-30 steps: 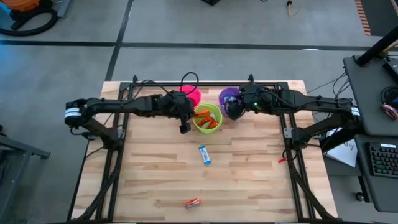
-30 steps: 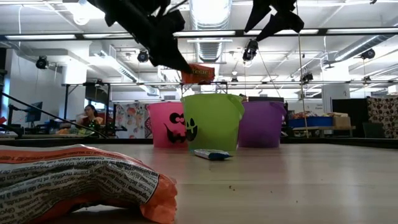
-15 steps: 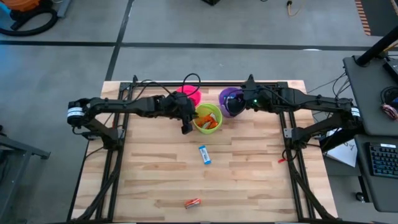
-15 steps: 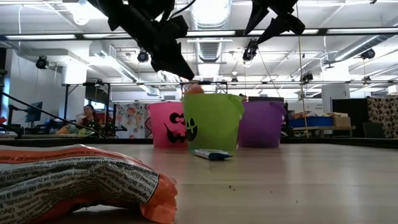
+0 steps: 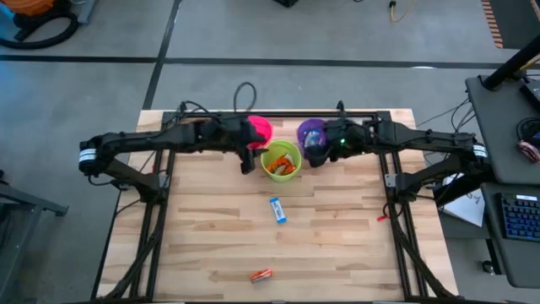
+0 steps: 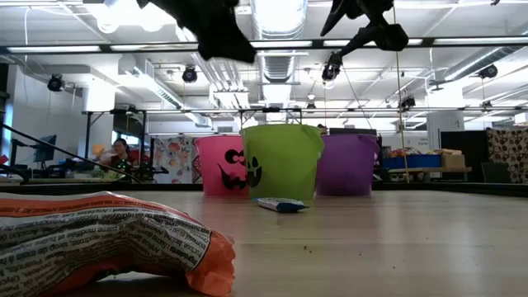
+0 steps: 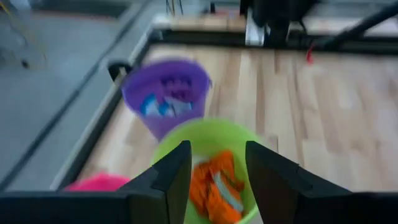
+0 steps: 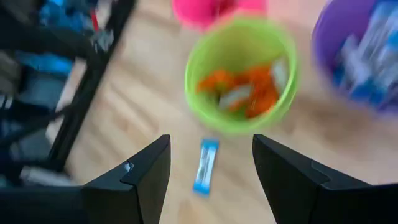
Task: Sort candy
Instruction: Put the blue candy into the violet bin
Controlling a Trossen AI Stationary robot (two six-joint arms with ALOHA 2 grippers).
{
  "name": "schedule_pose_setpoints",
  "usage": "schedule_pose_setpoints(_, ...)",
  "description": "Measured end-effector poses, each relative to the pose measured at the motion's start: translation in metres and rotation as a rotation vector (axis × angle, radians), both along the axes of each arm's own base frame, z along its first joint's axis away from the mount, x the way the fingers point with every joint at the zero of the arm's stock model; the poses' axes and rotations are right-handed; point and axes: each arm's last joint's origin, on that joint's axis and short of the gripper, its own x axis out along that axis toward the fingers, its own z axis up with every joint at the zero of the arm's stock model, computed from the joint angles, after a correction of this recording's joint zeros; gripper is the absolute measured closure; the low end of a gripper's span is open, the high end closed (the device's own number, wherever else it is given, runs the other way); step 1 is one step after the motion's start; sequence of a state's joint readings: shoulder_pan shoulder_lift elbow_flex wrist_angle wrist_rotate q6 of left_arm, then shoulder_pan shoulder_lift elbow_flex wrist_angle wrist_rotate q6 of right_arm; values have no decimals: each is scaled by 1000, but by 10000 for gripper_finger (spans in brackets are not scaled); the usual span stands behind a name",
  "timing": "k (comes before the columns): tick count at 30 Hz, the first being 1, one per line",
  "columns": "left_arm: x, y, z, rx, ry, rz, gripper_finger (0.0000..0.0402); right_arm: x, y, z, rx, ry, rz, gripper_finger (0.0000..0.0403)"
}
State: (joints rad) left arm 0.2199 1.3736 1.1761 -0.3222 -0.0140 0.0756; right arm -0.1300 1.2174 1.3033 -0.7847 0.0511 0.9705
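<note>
Pink cup (image 7: 102,183) cut off by left wrist view's edge, contents hidden.

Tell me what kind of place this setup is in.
Probably a robotics lab or open workshop: exposed ceiling ducts and strip lights, a desk with a black keyboard, and a pale wooden test table on a concrete floor.

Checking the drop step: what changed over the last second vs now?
The left gripper let go of an orange candy over the green cup; its fingers are now apart and empty, and the arm has lifted. The right gripper stayed open by the purple cup. The blue-and-white candy, the red candy and the pink cup have not moved.
</note>
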Motion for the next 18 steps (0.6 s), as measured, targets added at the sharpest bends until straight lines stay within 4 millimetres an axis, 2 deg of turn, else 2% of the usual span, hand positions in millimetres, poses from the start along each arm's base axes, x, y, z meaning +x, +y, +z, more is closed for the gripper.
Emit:
schedule_pose_setpoints(6, -30, -7, 42, 51, -136, -9, 273, 26, 24, -27, 153, 102, 96, 187)
schedule_pose_setpoints(14, -68, -15, 79, 55, -290, 9, 276, 60, 58, -78, 241, 297, 155, 187)
schedule_pose_setpoints(18, -81, -18, 99, 16, -368, 28, 276, 71, 69, -102, 245, 379, 168, 187)
